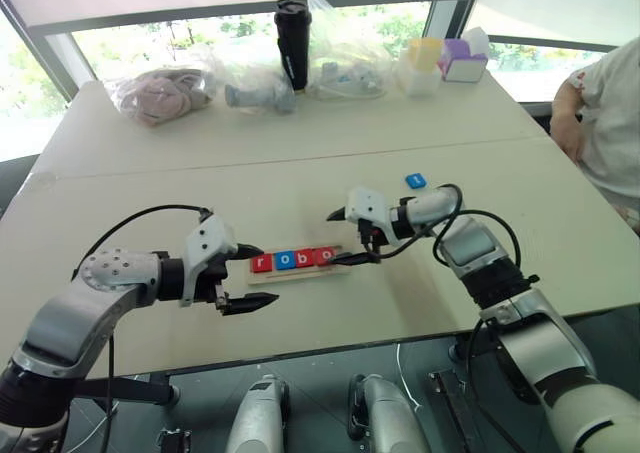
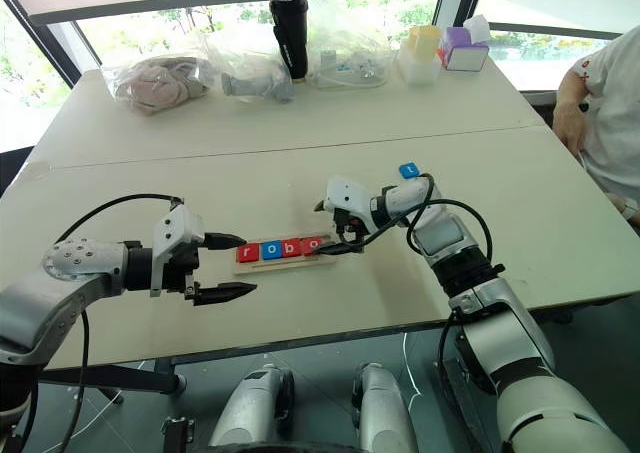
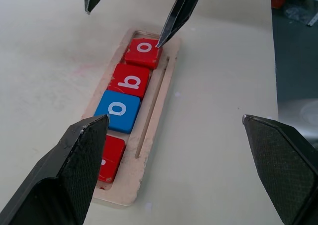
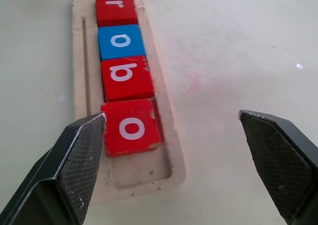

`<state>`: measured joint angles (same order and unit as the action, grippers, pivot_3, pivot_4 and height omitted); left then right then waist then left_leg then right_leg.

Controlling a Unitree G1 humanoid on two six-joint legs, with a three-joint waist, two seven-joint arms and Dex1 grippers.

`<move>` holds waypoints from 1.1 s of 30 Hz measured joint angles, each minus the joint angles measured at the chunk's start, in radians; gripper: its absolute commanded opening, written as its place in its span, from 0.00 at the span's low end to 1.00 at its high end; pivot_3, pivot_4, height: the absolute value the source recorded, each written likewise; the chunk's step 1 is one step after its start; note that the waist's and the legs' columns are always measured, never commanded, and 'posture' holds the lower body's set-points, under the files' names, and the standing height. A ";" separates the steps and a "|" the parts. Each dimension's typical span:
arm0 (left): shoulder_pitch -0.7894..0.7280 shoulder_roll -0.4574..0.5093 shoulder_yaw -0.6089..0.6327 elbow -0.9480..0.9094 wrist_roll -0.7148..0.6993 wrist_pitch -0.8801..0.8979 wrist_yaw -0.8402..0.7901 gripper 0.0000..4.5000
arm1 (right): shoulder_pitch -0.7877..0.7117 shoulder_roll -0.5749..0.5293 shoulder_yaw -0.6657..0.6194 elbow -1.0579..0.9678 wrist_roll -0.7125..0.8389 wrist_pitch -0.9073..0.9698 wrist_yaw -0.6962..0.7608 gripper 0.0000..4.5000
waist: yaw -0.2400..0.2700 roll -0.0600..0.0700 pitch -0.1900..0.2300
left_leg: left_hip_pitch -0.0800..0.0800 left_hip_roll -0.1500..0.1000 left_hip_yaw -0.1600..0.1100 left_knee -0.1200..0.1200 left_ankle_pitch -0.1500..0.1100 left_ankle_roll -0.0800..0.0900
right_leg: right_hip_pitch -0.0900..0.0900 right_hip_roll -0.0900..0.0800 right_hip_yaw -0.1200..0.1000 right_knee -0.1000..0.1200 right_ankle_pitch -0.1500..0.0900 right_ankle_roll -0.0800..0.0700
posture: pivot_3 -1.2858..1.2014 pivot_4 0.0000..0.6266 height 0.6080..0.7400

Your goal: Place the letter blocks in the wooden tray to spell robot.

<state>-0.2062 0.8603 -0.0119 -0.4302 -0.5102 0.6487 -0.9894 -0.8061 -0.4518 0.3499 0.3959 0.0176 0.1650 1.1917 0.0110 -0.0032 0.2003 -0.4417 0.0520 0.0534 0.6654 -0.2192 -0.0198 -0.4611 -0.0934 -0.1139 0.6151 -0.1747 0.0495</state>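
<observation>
Pale table (image 1: 300, 153); bright windows (image 1: 180, 33) behind

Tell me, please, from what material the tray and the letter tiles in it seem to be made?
The wooden tray looks like pale unfinished wood: matt, with slightly rough, fuzzy edges and a routed groove along one side. The letter blocks look like painted wood or perhaps plastic: smooth red and blue faces, white printed letters, and small chips at the corners. The look leaves it open.

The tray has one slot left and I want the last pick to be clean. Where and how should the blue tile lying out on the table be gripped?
Grip the blue tile across two opposite side edges, coming from above. It lies flat on the table, apart from the wooden tray, with open space around it for the right gripper, probably the nearer one, whose fingers stand open.
</observation>
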 measured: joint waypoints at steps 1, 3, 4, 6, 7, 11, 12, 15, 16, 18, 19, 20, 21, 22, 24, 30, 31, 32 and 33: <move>-0.004 -0.001 0.000 0.002 0.000 0.000 0.000 1.00 | 0.000 0.002 0.000 0.003 -0.007 -0.008 -0.008 0.99 | 0.000 0.000 0.000 | 0.000 0.000 0.000 0.000 0.000 0.000 | 0.000 0.000 0.000 0.000 0.000 0.000 | 0.52 0.24 1.00; -0.007 -0.001 0.000 0.005 0.000 -0.001 0.000 1.00 | 0.000 0.010 0.002 0.008 -0.018 -0.022 -0.017 0.99 | 0.000 0.000 0.000 | 0.000 0.000 0.000 0.000 0.000 0.000 | 0.000 0.000 0.000 0.000 0.000 0.000 | 0.52 0.24 1.00; -0.007 -0.002 -0.001 0.006 0.000 -0.001 0.000 1.00 | 0.000 0.016 0.004 0.013 -0.024 -0.028 -0.022 0.99 | 0.000 0.000 0.000 | 0.000 0.000 0.000 0.000 0.000 0.000 | 0.000 0.000 0.000 0.000 0.000 0.000 | 0.52 0.24 1.00; -0.011 -0.002 -0.001 0.014 0.000 -0.001 -0.001 1.00 | 0.000 0.031 0.005 0.025 -0.033 -0.040 -0.031 0.99 | -0.001 0.000 0.000 | 0.000 0.000 0.000 0.000 0.000 0.000 | 0.000 0.000 0.000 0.000 0.000 0.000 | 0.52 0.24 1.00; -0.015 -0.002 -0.001 0.019 0.000 -0.001 -0.001 1.00 | 0.000 0.037 0.005 0.026 -0.035 -0.043 -0.035 0.99 | -0.001 0.000 0.000 | 0.000 0.000 0.000 0.000 0.000 0.000 | 0.000 0.000 0.000 0.000 0.000 0.000 | 0.52 0.24 1.00; -0.016 -0.002 -0.001 0.025 0.001 -0.003 -0.001 1.00 | -0.006 0.054 0.005 0.045 -0.044 -0.062 -0.053 0.99 | 0.000 0.000 0.000 | 0.000 0.000 0.000 0.000 0.000 0.000 | 0.000 0.000 0.000 0.000 0.000 0.000 | 0.52 0.24 1.00; -0.016 -0.002 -0.001 0.027 0.001 -0.004 -0.001 1.00 | -0.009 0.055 0.005 0.046 -0.044 -0.065 -0.056 0.99 | 0.000 0.000 0.000 | 0.000 0.000 0.000 0.000 0.000 0.000 | 0.000 0.000 0.000 0.000 0.000 0.000 | 0.52 0.24 1.00; -0.016 -0.002 -0.002 0.031 0.002 -0.006 -0.001 1.00 | -0.016 0.052 0.002 0.046 -0.044 -0.065 -0.057 0.99 | 0.000 0.000 0.000 | 0.000 0.000 0.000 0.000 0.000 0.000 | 0.000 0.000 0.000 0.000 0.000 0.000 | 0.52 0.24 1.00; -0.016 -0.003 -0.002 0.032 0.002 -0.007 -0.001 1.00 | -0.020 0.049 -0.003 0.046 -0.043 -0.064 -0.056 0.99 | 0.000 0.000 0.000 | 0.000 0.000 0.000 0.000 0.000 0.000 | 0.000 0.000 0.000 0.000 0.000 0.000 | 0.52 0.24 1.00; -0.014 -0.005 -0.002 0.035 0.002 -0.008 -0.001 1.00 | -0.020 0.035 -0.014 0.016 -0.032 -0.044 -0.044 0.99 | 0.001 0.000 0.000 | 0.000 0.000 0.000 0.000 0.000 0.000 | 0.000 0.000 0.000 0.000 0.000 0.000 | 0.52 0.24 1.00; -0.013 -0.007 -0.002 0.036 0.003 -0.008 -0.001 1.00 | -0.020 0.026 -0.020 -0.009 -0.023 -0.031 -0.034 0.99 | 0.000 0.000 0.000 | 0.000 0.000 0.000 0.000 0.000 0.000 | 0.000 0.000 0.000 0.000 0.000 0.000 | 0.52 0.24 1.00; -0.013 -0.008 -0.002 0.036 0.004 -0.008 -0.001 1.00 | -0.016 0.015 -0.024 -0.045 -0.010 -0.012 -0.021 0.99 | 0.000 0.000 0.000 | 0.000 0.000 0.000 0.000 0.000 0.000 | 0.000 0.000 0.000 0.000 0.000 0.000 | 0.52 0.24 1.00; -0.013 -0.009 -0.003 0.036 0.006 -0.009 -0.001 1.00 | -0.007 0.001 -0.028 -0.095 0.006 0.011 -0.004 0.99 | 0.001 0.000 0.000 | 0.000 0.000 0.000 0.000 0.000 0.000 | 0.000 0.000 0.000 0.000 0.000 0.000 | 0.52 0.24 1.00; -0.013 -0.009 -0.003 0.037 0.007 -0.009 -0.001 1.00 | 0.009 -0.010 -0.032 -0.138 0.013 0.028 0.009 0.99 | 0.001 0.000 0.000 | 0.000 0.000 0.000 0.000 0.000 0.000 | 0.000 0.000 0.000 0.000 0.000 0.000 | 0.52 0.24 1.00; -0.013 -0.010 -0.003 0.038 0.009 -0.010 -0.001 1.00 | 0.051 -0.028 -0.029 -0.205 0.026 0.051 0.027 0.99 | 0.002 0.000 0.000 | 0.000 0.000 0.000 0.000 0.000 0.000 | 0.000 0.000 0.000 0.000 0.000 0.000 | 0.52 0.24 1.00; -0.014 -0.015 -0.004 0.043 0.014 -0.014 -0.004 1.00 | 0.097 -0.039 -0.002 -0.224 0.015 0.080 0.027 0.99 | -0.001 0.000 0.000 | 0.000 0.000 0.000 0.000 0.000 0.000 | 0.000 0.000 0.000 0.000 0.000 0.000 | 0.52 0.24 1.00; -0.014 -0.015 -0.004 0.044 0.016 -0.018 -0.005 1.00 | 0.097 -0.038 -0.001 -0.223 0.009 0.078 0.021 0.99 | -0.001 0.000 0.000 | 0.000 0.000 0.000 0.000 0.000 0.000 | 0.000 0.000 0.000 0.000 0.000 0.000 | 0.52 0.24 1.00; -0.014 -0.015 -0.004 0.044 0.019 -0.022 -0.005 1.00 | 0.096 -0.036 0.000 -0.213 0.003 0.072 0.012 0.99 | 0.000 0.000 0.000 | 0.000 0.000 0.000 0.000 0.000 0.000 | 0.000 0.000 0.000 0.000 0.000 0.000 | 0.52 0.24 1.00; -0.014 -0.015 -0.004 0.044 0.019 -0.022 -0.006 1.00 | 0.094 -0.034 0.001 -0.205 -0.003 0.065 0.006 0.99 | 0.000 0.000 0.000 | 0.000 0.000 0.000 0.000 0.000 0.000 | 0.000 0.000 0.000 0.000 0.000 0.000 | 0.52 0.24 1.00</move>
<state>-0.2200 0.8451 -0.0157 -0.3858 -0.4911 0.6262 -0.9951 -0.7120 -0.4855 0.3510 0.1907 0.0141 0.2300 1.1976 0.0109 -0.0031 0.2003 -0.4414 0.0522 0.0533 0.6655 -0.2192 -0.0199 -0.4612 -0.0934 -0.1139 0.6153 -0.1746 0.0491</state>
